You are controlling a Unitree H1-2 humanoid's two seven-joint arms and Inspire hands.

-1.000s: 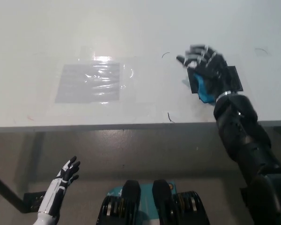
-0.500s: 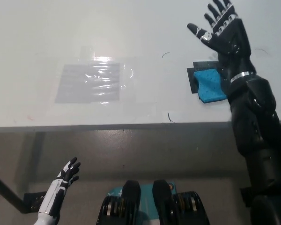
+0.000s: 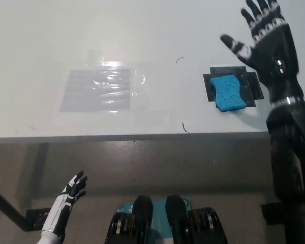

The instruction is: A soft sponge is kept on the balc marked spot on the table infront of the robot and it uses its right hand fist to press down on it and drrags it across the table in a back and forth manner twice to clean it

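Your right hand (image 3: 267,48) hangs at upper right, fingers (image 3: 254,12) spread wide, holding nothing. Sponge (image 3: 229,93) lies on the black mark (image 3: 249,84), table (image 3: 152,30) right. Left hand (image 3: 66,201) rests lower left, fingers apart.

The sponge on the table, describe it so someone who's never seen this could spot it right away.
Start at the white table and go toward its front edge on the robot's right, where a black marked patch sits. The sponge lies on that patch, below the raised open black right robot hand. It is the only bright blue thing on the table.
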